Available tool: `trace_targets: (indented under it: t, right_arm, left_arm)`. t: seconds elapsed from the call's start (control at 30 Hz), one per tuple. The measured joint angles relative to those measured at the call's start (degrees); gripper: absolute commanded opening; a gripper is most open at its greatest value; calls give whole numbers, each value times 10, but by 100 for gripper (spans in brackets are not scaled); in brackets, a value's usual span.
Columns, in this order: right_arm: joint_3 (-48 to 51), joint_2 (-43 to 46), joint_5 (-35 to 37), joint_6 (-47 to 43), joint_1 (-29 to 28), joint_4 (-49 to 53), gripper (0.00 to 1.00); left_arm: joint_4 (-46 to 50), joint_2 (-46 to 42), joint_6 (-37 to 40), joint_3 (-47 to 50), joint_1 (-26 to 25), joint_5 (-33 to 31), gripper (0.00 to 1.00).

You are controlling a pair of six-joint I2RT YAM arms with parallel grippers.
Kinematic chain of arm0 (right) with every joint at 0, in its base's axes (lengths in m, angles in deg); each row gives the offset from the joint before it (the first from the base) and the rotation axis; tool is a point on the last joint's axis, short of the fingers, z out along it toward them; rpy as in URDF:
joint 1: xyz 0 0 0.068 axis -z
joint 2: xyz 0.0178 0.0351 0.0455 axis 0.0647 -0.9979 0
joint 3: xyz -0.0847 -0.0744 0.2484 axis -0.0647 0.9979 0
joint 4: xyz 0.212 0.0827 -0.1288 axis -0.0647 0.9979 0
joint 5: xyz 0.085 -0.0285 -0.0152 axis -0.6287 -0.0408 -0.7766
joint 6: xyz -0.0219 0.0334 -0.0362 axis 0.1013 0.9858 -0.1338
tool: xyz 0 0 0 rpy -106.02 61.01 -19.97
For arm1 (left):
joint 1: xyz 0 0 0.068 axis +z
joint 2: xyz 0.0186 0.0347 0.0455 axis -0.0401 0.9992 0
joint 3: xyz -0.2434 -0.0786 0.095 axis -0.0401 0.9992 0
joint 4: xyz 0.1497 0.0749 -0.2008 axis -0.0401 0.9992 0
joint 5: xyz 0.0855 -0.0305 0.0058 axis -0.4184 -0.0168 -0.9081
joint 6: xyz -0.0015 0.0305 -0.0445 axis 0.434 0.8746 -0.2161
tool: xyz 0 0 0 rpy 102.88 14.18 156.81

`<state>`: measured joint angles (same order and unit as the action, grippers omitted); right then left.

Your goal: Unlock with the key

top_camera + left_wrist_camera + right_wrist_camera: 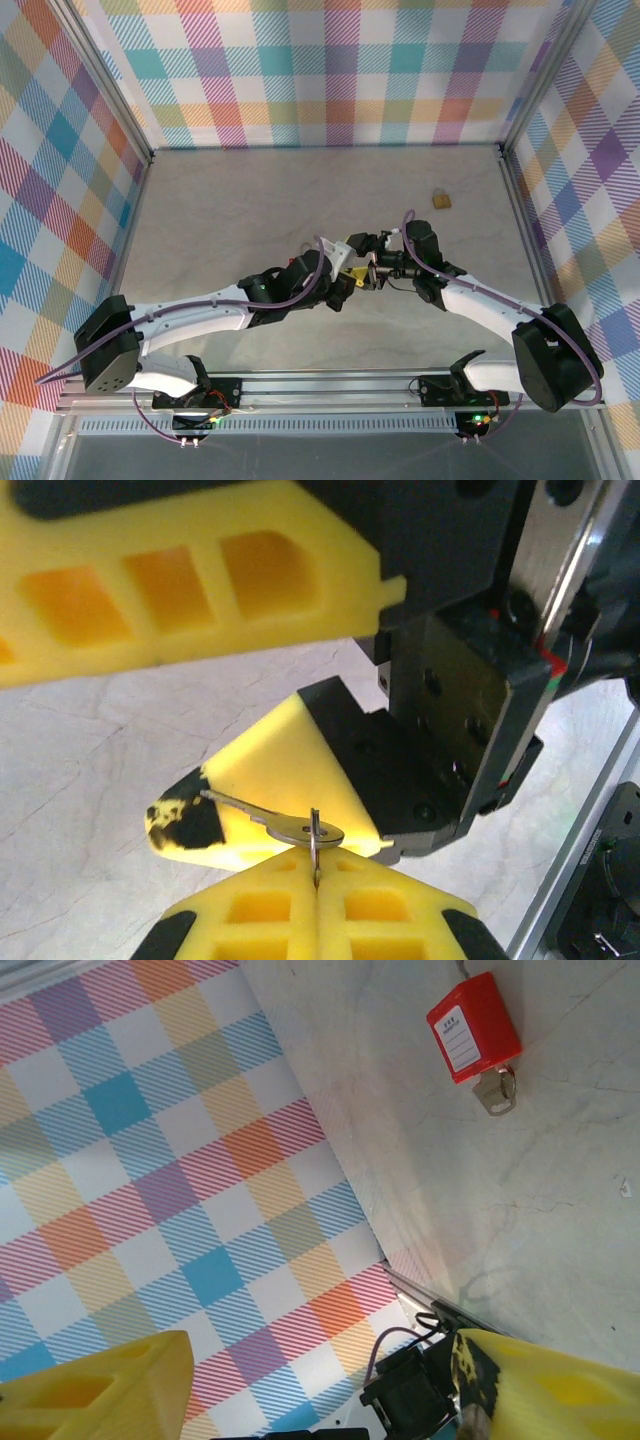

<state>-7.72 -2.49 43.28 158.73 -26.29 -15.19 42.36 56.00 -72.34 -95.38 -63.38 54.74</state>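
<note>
I see the pale table (250, 200) with both arms reaching in to its middle: the left arm (200, 318) from the near left and the right arm (490, 305) from the near right, their tools nose to nose. My left gripper (316, 875) is pressed fully closed, its yellow pads pinching the ring end of the key (285, 825), and the blade sticks out sideways. My right gripper (310, 1390) stands wide apart with nothing clamped. One of its yellow fingers (270, 770) lies behind the key's blade, seemingly touching it, and the other is well clear above. The red padlock (475, 1025) lies flat on the table near the middle, mostly hidden from above by the left arm, with a second silver key (497, 1093) at its lower end.
</note>
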Motion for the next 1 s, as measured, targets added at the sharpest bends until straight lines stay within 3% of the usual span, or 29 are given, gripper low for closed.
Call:
trace_targets:
  t: [0.3,1.0]
  right_arm:
    - [1,0,9,-9,1,7,43]
    - [9,19,14,-35,5,40,7]
  left_arm:
    - [-3,-27,-2,19,0,-5,0]
    - [-1,-31,-4,29,0,-27,0]
